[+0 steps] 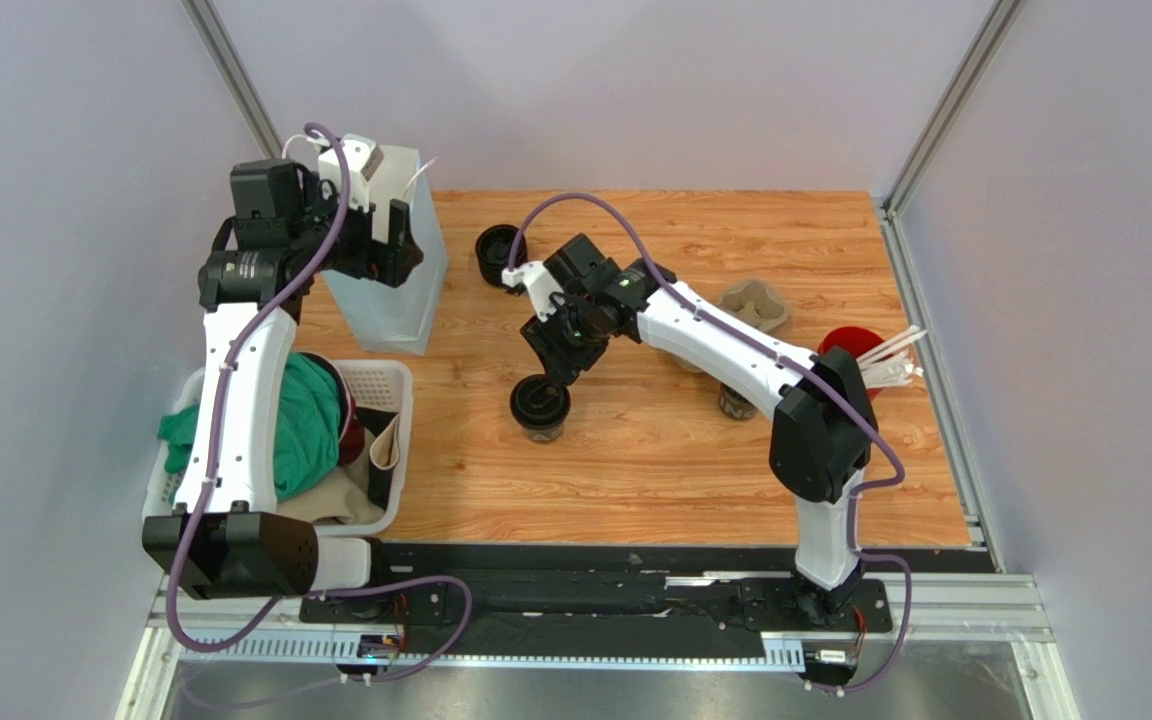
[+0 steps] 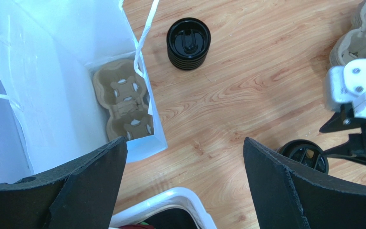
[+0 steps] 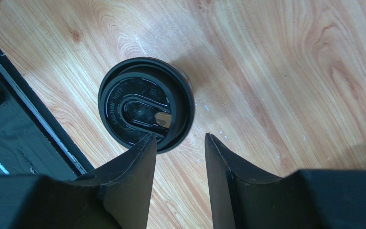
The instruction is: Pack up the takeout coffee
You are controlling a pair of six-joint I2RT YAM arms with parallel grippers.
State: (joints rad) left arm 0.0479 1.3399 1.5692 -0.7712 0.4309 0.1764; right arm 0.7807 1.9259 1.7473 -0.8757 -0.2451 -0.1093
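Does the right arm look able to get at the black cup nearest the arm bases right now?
Probably yes: the right gripper hangs just above that black cup, jaws apart, with only open table around the cup and nothing between them.

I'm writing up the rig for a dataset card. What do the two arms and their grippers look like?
The left arm and right arm have white links, black joint housings and a purple cable each. The left gripper and right gripper each have two wide, matte black, tapering fingers.

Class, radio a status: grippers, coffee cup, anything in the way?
Left gripper open, empty, by white bag. Right gripper open over black coffee cup, not gripping. Cup on table, unpacked. Nothing blocking.
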